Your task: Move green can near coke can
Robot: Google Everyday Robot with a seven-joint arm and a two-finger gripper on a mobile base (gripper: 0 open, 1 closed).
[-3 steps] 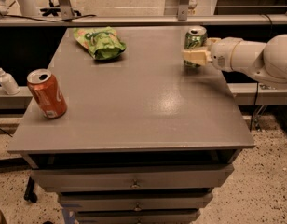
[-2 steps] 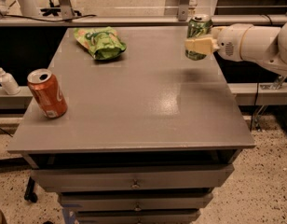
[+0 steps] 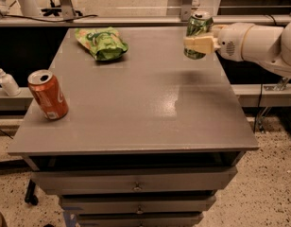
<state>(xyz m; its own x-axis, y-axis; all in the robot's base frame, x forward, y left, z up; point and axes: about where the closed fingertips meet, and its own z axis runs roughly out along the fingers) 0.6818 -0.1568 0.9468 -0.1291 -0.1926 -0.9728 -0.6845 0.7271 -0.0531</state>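
The end effector grasps the upright green can at the far right of the counter; the coke can stands well apart, near left.

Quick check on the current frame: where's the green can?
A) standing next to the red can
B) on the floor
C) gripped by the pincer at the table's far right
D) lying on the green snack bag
C: the pincer is closed around the green can at the far right of the table, well apart from the red can near the left edge.
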